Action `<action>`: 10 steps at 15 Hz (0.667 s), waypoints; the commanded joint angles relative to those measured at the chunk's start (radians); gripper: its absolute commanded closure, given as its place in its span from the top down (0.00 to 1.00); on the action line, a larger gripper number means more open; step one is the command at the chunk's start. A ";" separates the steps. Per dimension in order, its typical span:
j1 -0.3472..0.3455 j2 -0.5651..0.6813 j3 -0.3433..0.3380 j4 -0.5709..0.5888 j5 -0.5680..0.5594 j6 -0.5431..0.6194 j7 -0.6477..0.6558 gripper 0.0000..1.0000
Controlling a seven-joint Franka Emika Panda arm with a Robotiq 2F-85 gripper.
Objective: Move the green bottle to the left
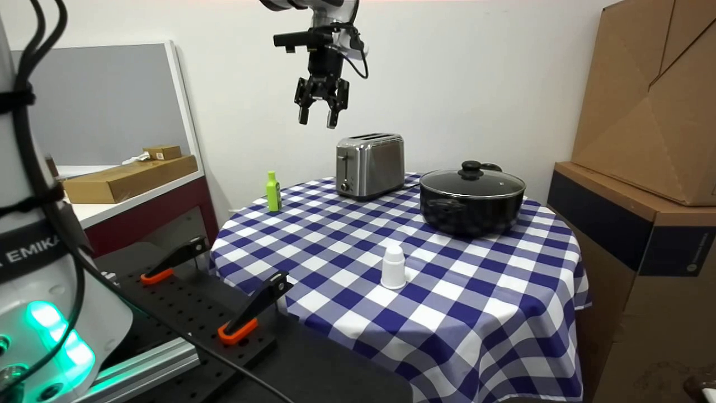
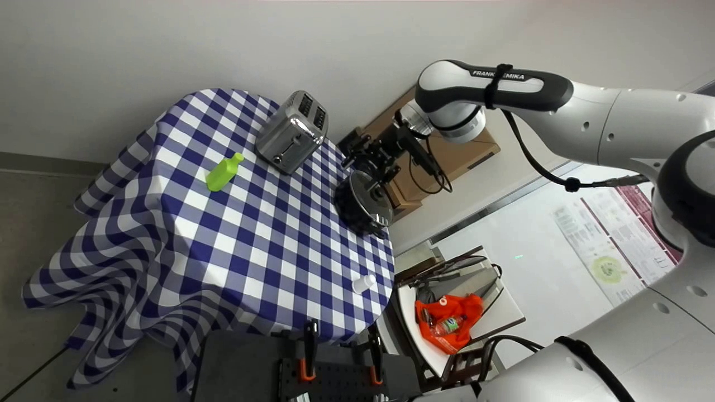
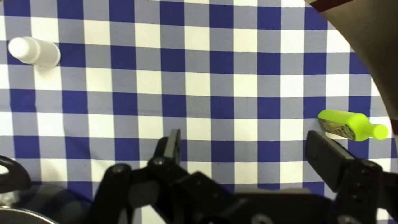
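Note:
The slim lime-green bottle [image 1: 273, 195] stands upright on the checkered tablecloth near the table's edge, left of the toaster in this exterior view. It also shows in an exterior view [image 2: 222, 174] and at the right of the wrist view [image 3: 345, 124]. My gripper [image 1: 318, 118] is open and empty, high above the table and above the toaster's height. In the wrist view its fingers [image 3: 244, 135] are wide apart with only tablecloth between them. The bottle appears just beyond the right finger there, and the gripper does not touch it.
A steel toaster [image 1: 372, 166] stands at the back, right of the bottle. A black lidded pot [image 1: 472, 204] stands farther right. A small white bottle [image 1: 394, 270] stands nearer the front. Cardboard boxes [image 1: 643, 112] and a wall border the table [image 1: 335, 246].

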 commanded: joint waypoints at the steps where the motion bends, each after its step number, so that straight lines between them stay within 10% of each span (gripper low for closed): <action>1: -0.038 -0.150 -0.034 -0.177 -0.003 0.063 -0.037 1.00; 10: -0.068 -0.208 -0.057 -0.225 -0.035 0.023 -0.107 1.00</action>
